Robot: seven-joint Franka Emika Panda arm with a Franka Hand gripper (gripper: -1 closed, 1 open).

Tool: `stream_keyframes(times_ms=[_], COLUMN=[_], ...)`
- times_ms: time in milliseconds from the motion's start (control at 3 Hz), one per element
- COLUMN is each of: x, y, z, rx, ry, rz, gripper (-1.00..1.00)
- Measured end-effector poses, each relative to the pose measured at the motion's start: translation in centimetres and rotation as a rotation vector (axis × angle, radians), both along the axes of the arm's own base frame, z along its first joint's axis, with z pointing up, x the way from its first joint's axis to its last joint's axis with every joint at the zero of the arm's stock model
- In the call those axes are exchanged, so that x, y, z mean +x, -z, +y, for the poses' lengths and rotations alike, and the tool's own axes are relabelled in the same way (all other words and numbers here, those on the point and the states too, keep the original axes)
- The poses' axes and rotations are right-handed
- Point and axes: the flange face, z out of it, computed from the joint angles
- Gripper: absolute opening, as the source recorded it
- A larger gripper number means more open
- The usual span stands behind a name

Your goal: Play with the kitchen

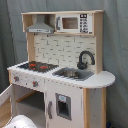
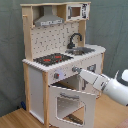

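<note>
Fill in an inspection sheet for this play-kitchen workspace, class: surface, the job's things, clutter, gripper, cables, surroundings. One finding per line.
Surface: light wooden floor under the kitchen.
Job's things: the kitchen stands upright; black-red hob, black faucet by the sink, grey hood, microwave on top. Oven door hangs open in the second exterior view.
Clutter: nothing seen.
Gripper: the gripper sits at the knobs on the front panel; contact cannot be told.
Cables: nothing seen.
Surroundings: grey curtain behind the kitchen.
</note>
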Motion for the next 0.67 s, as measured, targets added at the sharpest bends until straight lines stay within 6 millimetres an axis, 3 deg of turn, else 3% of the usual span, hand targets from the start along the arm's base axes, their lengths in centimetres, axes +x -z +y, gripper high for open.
stream_keyframes(times_ms=[667], x=[-1.0], y=[3.1], z=[0.9], rx=[0.156], ry=[-0.025], rz=[0.025], gripper=[1.00])
